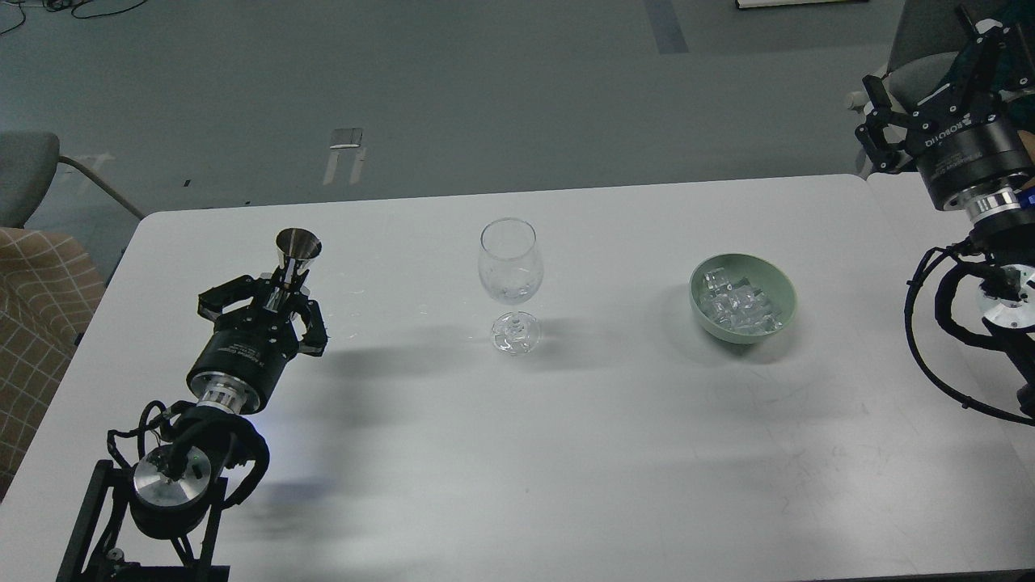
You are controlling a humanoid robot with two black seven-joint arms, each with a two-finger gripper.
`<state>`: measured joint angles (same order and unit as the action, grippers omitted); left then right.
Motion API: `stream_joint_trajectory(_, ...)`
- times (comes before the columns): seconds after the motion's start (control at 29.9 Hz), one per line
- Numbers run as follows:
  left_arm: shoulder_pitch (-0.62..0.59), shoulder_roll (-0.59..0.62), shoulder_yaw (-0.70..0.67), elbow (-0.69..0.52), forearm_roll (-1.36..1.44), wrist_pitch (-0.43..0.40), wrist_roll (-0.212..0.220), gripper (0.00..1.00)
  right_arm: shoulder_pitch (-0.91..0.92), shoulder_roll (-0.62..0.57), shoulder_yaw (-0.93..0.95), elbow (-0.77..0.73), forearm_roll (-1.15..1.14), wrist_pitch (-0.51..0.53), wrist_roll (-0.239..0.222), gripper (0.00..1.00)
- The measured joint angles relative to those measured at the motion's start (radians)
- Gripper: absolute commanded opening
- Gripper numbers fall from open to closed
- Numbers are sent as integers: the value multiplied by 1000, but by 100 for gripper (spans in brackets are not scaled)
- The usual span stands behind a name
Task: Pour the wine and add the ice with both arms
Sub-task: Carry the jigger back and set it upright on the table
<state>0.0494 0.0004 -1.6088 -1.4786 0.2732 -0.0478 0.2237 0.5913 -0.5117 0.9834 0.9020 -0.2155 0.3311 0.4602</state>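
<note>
Several clear ice cubes (737, 307) fill a pale green bowl (783, 287) on the white table (566, 453).

Left of the bowl stands an empty wine glass (509, 275); farther left, the left gripper (279, 297) is clamped on an upright metal jigger (296, 249). Above the bowl's right, the right gripper (974, 40) has fingers I cannot tell apart. Grey floor (485, 89) lies beyond.

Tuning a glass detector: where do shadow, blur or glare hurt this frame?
Head view: soft shadows streak the table left of the wine glass; the left arm's base looks sharp; the ice glints inside the green bowl, cube edges hard to separate.
</note>
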Motion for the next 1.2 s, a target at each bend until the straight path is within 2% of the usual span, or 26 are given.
stream_joint_trajectory(0.33,4,0,-2,113,2,-18,-8,30,-5,0,0,1,-1,-9,0,100)
stream_joint_trajectory(1.2,1,0,-5,124,9,-18,-13,48,-18,0,0,5,0,-9,0,100)
